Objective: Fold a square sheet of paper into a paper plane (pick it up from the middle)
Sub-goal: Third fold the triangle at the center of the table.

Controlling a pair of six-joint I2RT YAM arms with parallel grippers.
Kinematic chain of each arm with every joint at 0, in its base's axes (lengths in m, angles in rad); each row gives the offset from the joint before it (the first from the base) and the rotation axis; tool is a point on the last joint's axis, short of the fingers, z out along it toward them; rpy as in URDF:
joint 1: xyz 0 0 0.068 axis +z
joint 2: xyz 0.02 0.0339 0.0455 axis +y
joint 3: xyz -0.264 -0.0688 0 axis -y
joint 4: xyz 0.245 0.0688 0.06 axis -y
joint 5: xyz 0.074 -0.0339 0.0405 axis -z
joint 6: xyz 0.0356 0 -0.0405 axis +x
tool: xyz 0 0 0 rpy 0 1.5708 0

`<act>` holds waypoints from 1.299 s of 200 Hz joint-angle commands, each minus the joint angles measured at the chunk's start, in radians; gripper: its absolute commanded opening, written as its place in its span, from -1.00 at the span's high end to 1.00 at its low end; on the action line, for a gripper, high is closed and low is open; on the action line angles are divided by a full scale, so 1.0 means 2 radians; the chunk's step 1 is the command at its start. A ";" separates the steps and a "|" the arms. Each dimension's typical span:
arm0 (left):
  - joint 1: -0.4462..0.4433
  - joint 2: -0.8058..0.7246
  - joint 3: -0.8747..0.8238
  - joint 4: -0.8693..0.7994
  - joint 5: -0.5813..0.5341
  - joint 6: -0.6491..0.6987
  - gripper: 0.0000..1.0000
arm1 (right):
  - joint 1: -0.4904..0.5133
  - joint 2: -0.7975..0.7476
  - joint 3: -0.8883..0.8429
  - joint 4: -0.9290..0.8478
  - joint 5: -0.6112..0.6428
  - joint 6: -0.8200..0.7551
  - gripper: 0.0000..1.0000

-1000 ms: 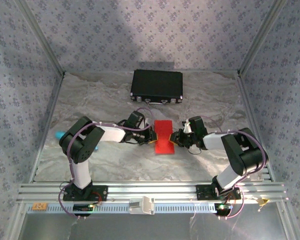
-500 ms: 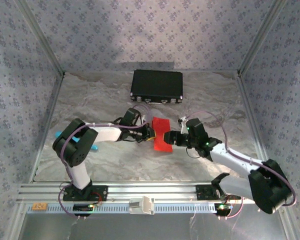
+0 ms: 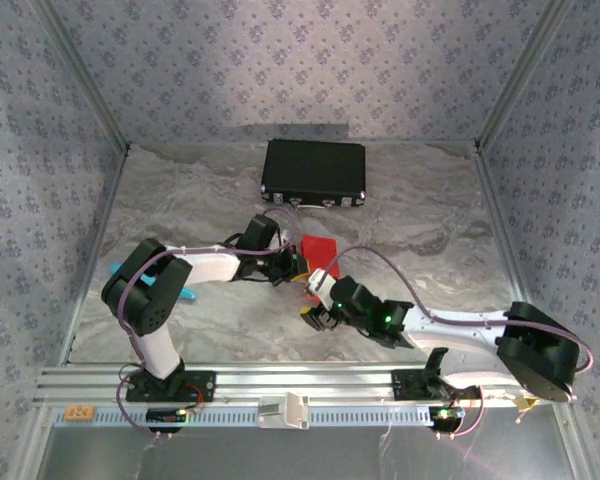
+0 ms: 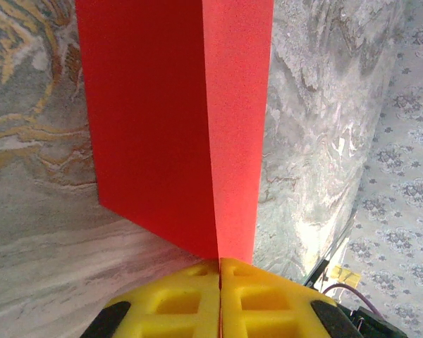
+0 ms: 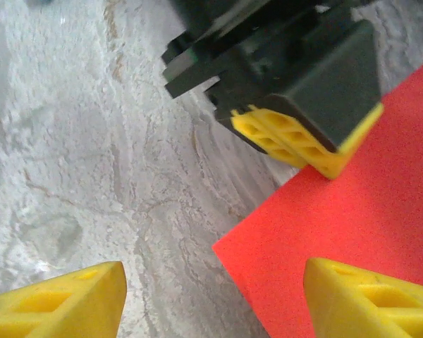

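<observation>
The square sheet of paper [image 3: 319, 247] is bright red and bent along a middle crease, with a darker face and a brighter face [image 4: 162, 120]. My left gripper [image 3: 298, 264] is shut on its left edge at the crease [image 4: 220, 262], the yellow fingers [image 4: 268, 296] pressed together. My right gripper [image 3: 315, 303] hovers at the sheet's near side, open, with nothing between its fingers [image 5: 211, 303]. One corner of the red sheet [image 5: 352, 232] lies in front of its right fingertip [image 5: 366, 296], and the left gripper's yellow fingers [image 5: 303, 144] pinch the sheet just beyond.
A black rectangular case [image 3: 313, 170] lies at the back of the marble table [image 3: 430, 220]. A small turquoise object [image 3: 117, 268] sits behind the left arm's elbow. Patterned walls close in the sides and back.
The right gripper let go of the paper and opened. Its arm swung out, bringing the gripper to the sheet's near side. The left gripper kept its hold.
</observation>
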 commanded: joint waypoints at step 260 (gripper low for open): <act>0.002 -0.022 -0.005 -0.005 0.006 -0.004 0.84 | 0.055 0.091 -0.024 0.121 0.186 -0.079 0.49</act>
